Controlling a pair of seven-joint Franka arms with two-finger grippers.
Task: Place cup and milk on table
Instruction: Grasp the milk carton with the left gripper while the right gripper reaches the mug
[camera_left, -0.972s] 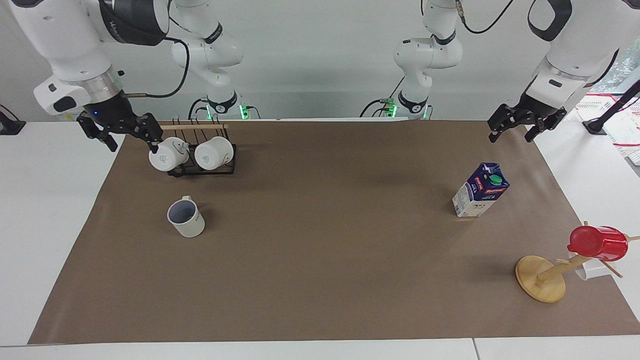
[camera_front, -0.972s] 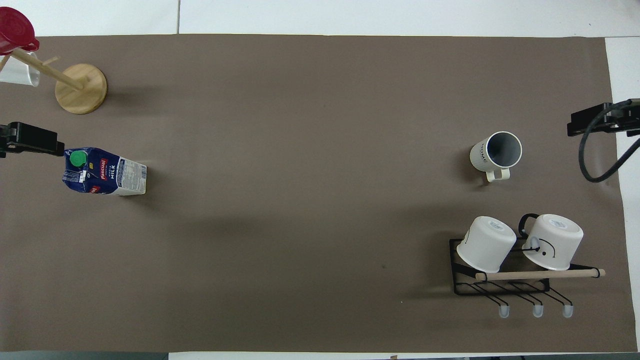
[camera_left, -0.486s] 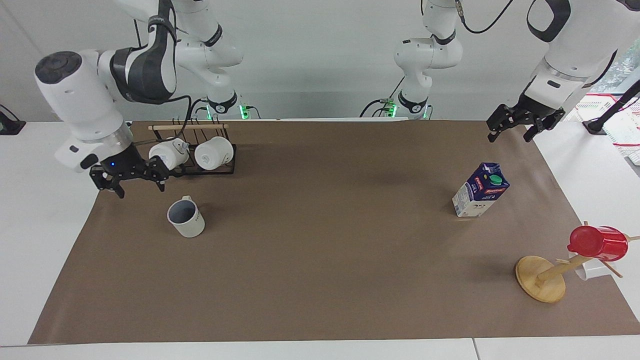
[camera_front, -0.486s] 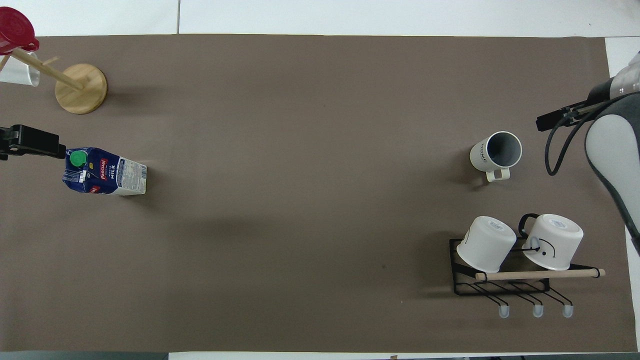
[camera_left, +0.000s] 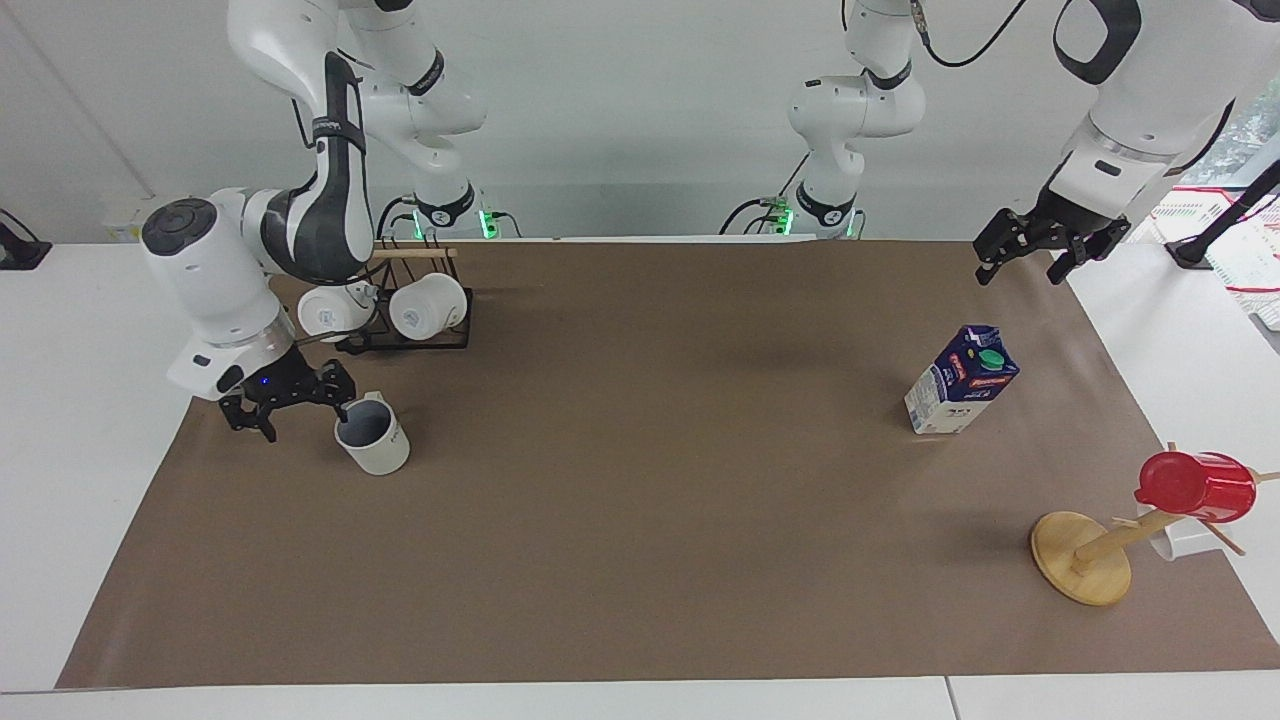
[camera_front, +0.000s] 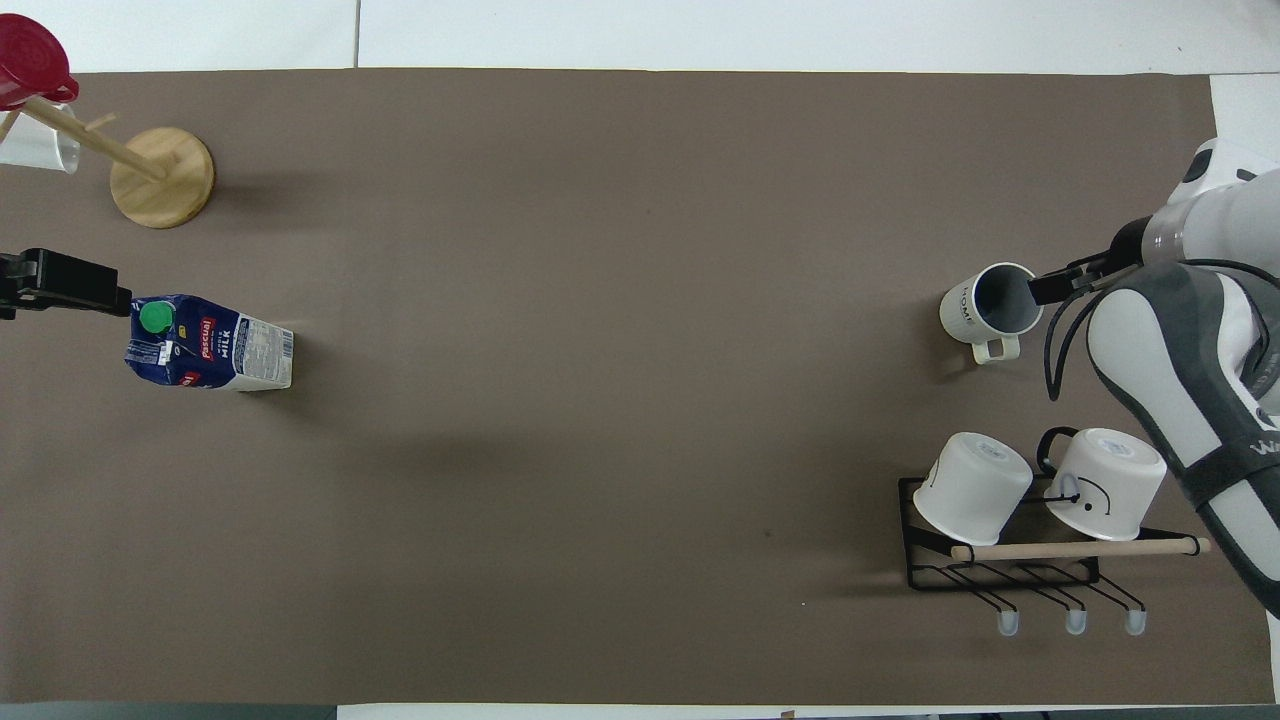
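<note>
The cup stands upright on the brown sheet of the table, toward the right arm's end; it also shows in the overhead view. My right gripper is low beside the cup, open, with one finger close to the rim; in the overhead view the gripper reaches the cup's edge. The milk stands upright toward the left arm's end, and in the overhead view too. My left gripper hangs open and empty above the sheet's corner, nearer the robots than the milk.
A black wire rack with two white mugs stands nearer the robots than the cup. A wooden mug tree bearing a red cup stands farther out than the milk. The left gripper shows at the overhead view's edge.
My right gripper has come down from beside the rack and out to the cup's side. The left gripper, cup and milk have stayed where they were.
</note>
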